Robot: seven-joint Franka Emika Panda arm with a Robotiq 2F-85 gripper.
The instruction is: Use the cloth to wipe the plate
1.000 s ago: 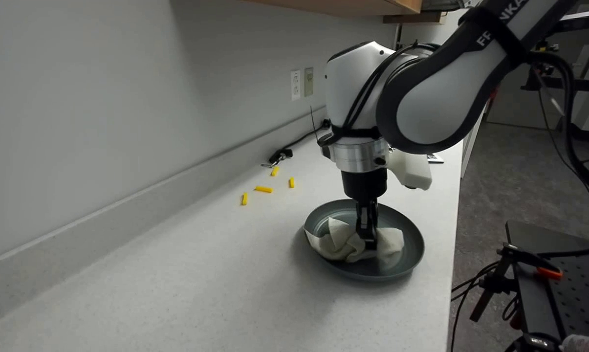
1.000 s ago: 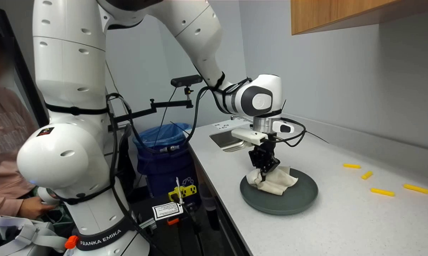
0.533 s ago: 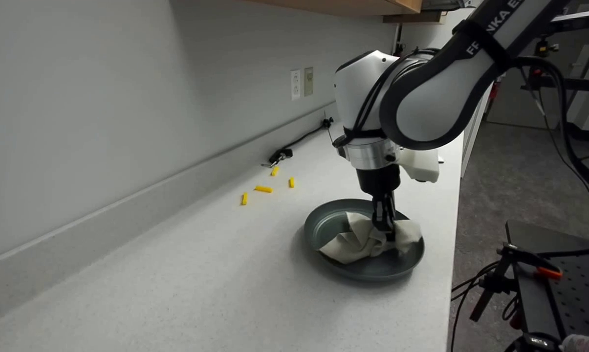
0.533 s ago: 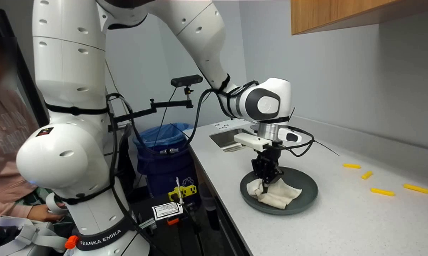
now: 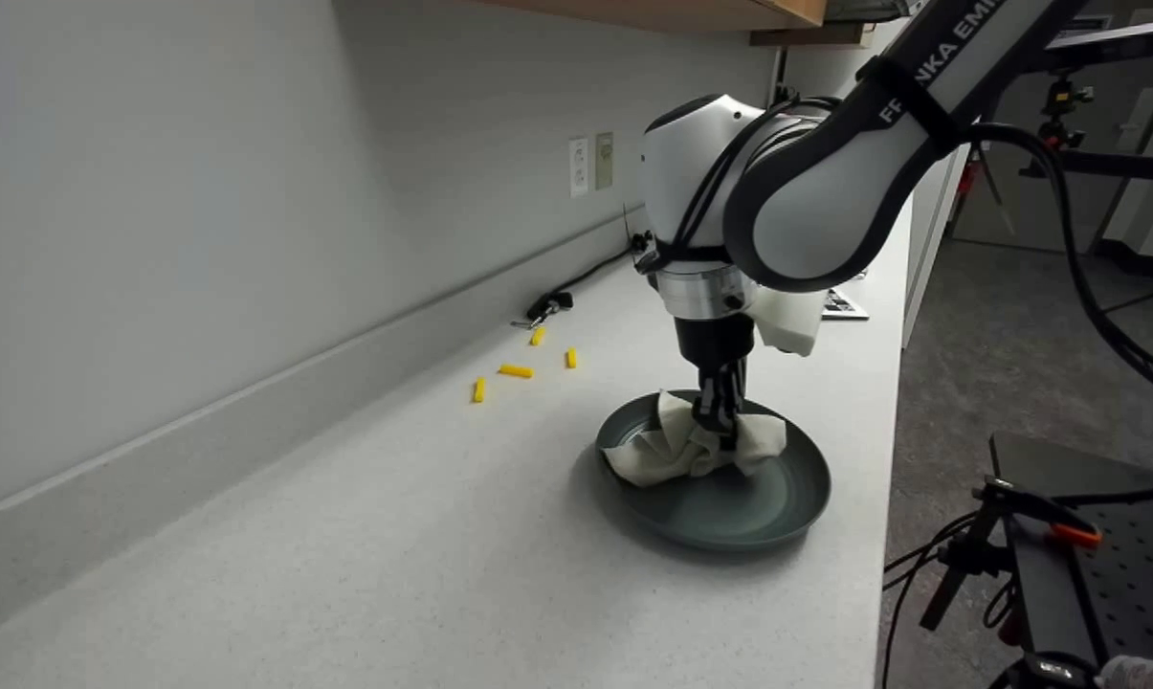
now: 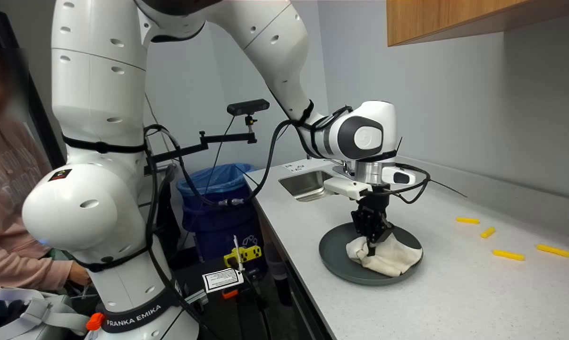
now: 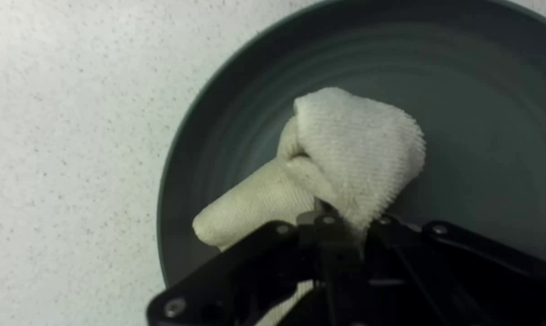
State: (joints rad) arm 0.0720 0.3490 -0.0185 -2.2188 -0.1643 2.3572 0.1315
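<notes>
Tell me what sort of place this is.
Probably a kitchenette, perhaps in a lab: a sink is set into the counter, a cabinet hangs above, and a blue bin stands nearby.

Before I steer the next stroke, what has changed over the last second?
In an exterior view, the gripper and the cloth it holds moved across the plate: rightward, then back left and toward the plate's far side. Nothing was let go or newly grasped; the gripper stays closed on the cloth. The plate and the four yellow pieces on the countertop stayed put.
</notes>
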